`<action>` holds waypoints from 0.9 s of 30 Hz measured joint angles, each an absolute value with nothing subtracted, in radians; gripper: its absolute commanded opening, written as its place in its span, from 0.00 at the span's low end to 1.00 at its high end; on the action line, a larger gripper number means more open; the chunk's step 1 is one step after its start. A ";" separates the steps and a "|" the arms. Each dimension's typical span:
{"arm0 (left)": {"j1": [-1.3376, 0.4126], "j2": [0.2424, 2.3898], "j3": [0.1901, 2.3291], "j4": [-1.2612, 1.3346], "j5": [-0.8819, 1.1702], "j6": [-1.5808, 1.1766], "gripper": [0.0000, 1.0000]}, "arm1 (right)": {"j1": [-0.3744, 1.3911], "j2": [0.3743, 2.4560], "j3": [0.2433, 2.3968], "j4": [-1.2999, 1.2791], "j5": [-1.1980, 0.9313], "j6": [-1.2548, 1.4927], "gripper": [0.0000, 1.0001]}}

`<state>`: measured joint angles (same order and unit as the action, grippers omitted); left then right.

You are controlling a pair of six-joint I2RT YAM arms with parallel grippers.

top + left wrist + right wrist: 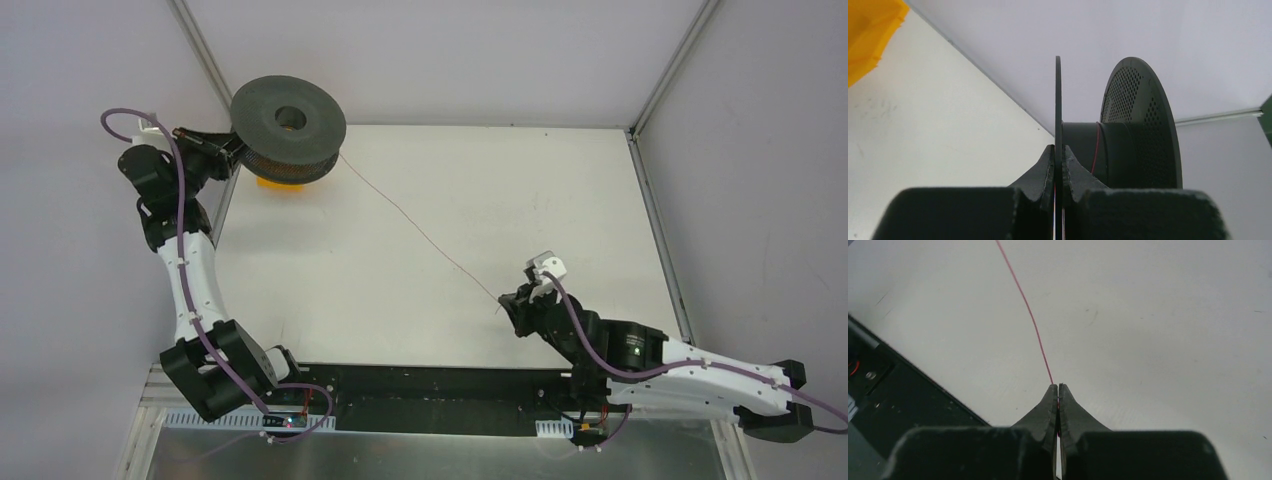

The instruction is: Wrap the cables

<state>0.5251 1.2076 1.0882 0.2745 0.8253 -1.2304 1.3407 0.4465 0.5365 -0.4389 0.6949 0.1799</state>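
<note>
Nearest the arm bases, at the near-right part of the bench [500, 180], the R hand [503, 303] is seen closed, w/ the cable [420, 232] pinched between its tips. In the R wrist view the R hand [1058, 387] is shut tight on the thin red cable [1028, 310], which is led out from the tips and away over the pale bench [1173, 315] in a slight curve. In the top view a short end of cable is seen sticking out just past the R hand. From there the cable is run diagonally across the bench, nearly straight, to the far-left corner, where the dark grey spool [255, 110] is reached. The spool is held w/ a flat side up, its edge gripped by the closed L hand [232, 148]. In the L wrist view one thin flange is clamped between the tips of the L hand [1058, 150], & a turn of red cable [1096, 145] is seen on the hub of the spool [1138, 125]. A yellow item [275, 184] is partly hidden beneath the spool; contact betw. the two can't be told.
</note>
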 measured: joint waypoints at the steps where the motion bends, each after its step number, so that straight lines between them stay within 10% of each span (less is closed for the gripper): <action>1: 0.523 1.205 1.083 0.253 0.805 -1.210 0.00 | 1.341 0.477 0.554 -0.431 0.654 0.170 0.00; 27: -0.501 1.128 1.068 -0.369 -0.186 -0.189 0.00 | 1.396 0.982 1.301 -0.154 0.269 -0.106 0.00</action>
<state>-0.5014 1.1278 1.0679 -0.3691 -0.1860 -0.1894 1.3956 0.9825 1.3006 -0.1543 0.2687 -0.1062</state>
